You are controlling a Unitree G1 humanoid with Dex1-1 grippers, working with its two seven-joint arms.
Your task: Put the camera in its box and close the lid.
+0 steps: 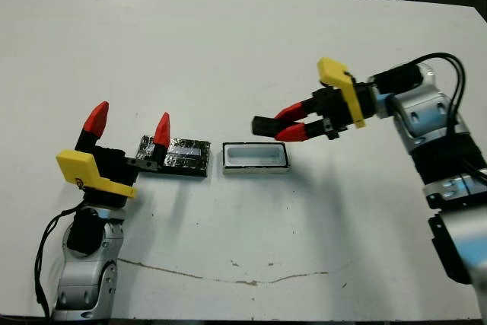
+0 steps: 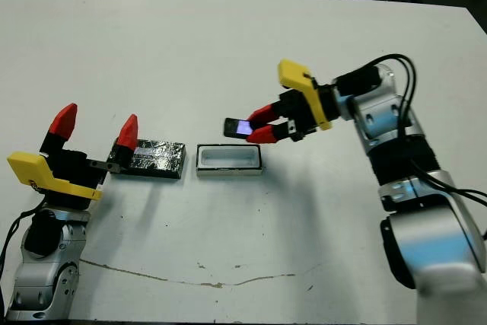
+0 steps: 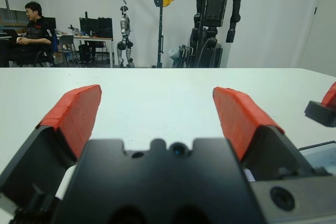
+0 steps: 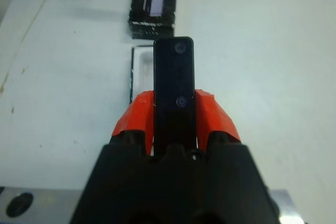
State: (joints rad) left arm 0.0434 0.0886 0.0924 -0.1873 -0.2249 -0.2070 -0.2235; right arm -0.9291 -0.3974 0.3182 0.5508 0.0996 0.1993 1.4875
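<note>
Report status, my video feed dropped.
Right gripper shut on camera, above box. Left gripper open by lid. Box empty, unobstructed.

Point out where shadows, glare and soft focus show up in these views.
Left eye view: soft shadows fall on the table beneath both arms, and the lid glints. Right eye view: the camera screen glows bluish-white. Left wrist view: the left gripper looms large; the room beyond is sharp. Right wrist view: the lid's pale strip looks washed out.
</note>
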